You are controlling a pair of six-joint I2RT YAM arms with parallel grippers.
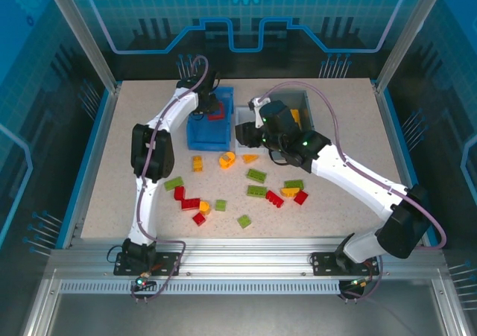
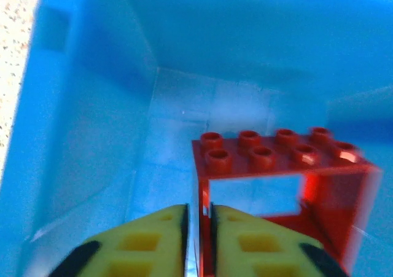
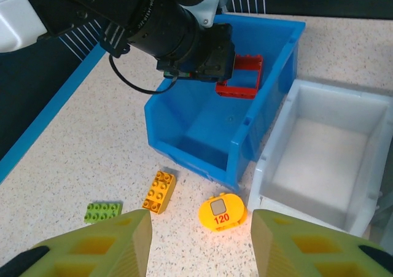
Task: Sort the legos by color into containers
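The left gripper (image 2: 198,210) hangs inside the blue open-top plastic bin (image 2: 92,136). Its yellow fingers stand a narrow slit apart, with one side post of the red open-frame plastic brick (image 2: 276,148) in that slit. I cannot tell whether they pinch the post or merely straddle it. The frame is within the bin's walls, toward its far side.

The right gripper (image 3: 199,228), partly open and empty, hovers just in front of the blue bin, above the orange rounded piece (image 3: 221,212).

If the left arm lifts with the post snagged, the frame could ride back out over the rim. The right arm, working close by, could clip the left arm or shove the bin.
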